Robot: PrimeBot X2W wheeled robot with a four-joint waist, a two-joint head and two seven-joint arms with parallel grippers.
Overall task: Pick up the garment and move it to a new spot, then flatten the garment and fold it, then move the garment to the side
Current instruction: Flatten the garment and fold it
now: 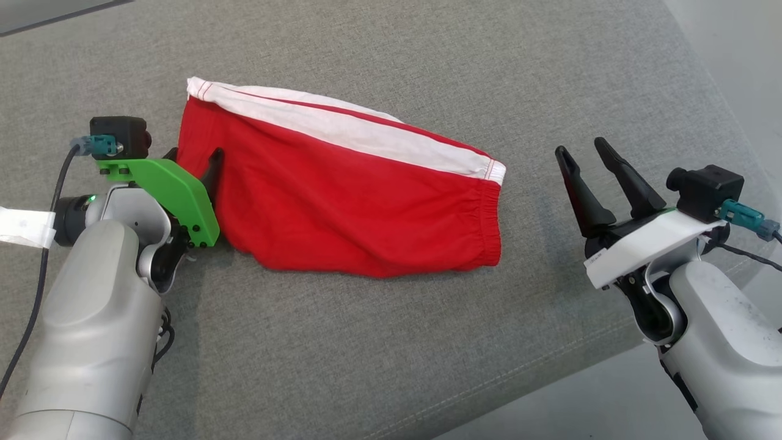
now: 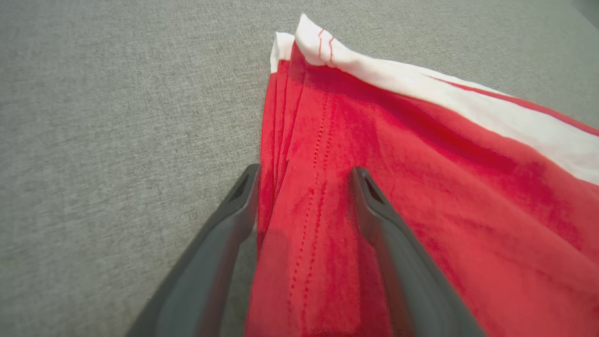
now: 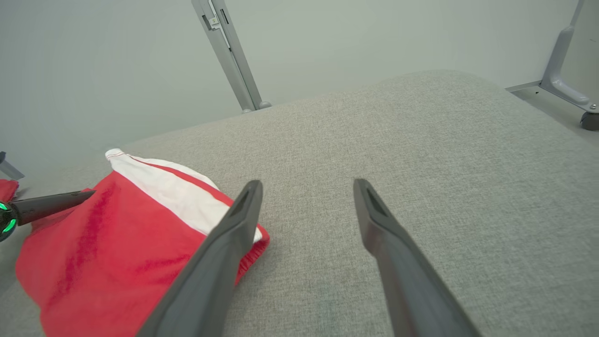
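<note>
The garment [image 1: 348,201] lies spread out on the grey cushion [image 1: 391,354], roughly in the middle and a little towards the robot's left; it is red cloth with a white band along its far edge and a gathered red hem at its right end; the cloth is mostly flat, with soft creases, and at its left end several layers are stacked one on another.

The left pincer [image 1: 192,160] is down at that left end, jaws spread wide; in its wrist view the left pincer [image 2: 304,172] straddles the layered edge, one finger [image 2: 234,210] on the cushion just beside the cloth, the other lying over the red cloth; the jaws are not closed on anything, so it has hold of nothing.

The right pincer [image 1: 581,148] hangs beyond the garment's right end, near the cushion's right edge, apart from the cloth; its jaws are wide apart and nothing is between them; from its wrist the bare cushion lies between its fingers, with the hemmed end of the garment just to one side.

Past the cushion stand a pale wall and a slanted metal leg [image 3: 229,51].
</note>
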